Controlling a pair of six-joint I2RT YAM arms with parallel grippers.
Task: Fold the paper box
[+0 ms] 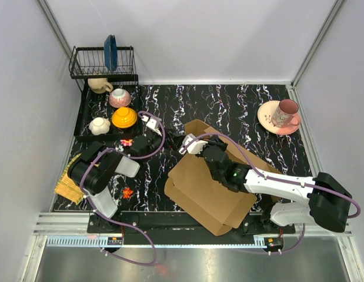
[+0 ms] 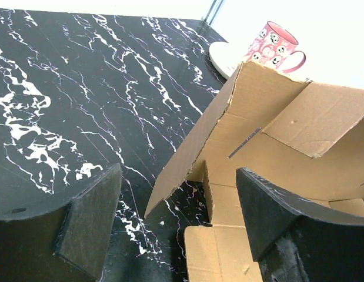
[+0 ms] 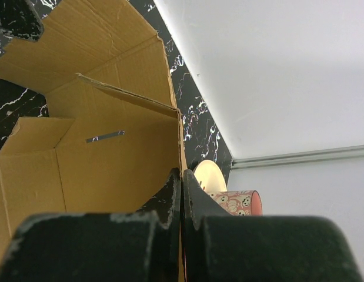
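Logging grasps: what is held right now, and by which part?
The right gripper pinches the paper box by the edge of its raised flap; the left gripper is open, holding nothing.

The left arm [image 1: 105, 167] reaches forward, its left fingers [image 2: 90, 217] spread wide and holding nothing. The right arm [image 1: 276, 185] stretches across leftward, its right fingers [image 3: 164, 200] pressed together, pinching an upright wall of the paper box [image 3: 111, 164].
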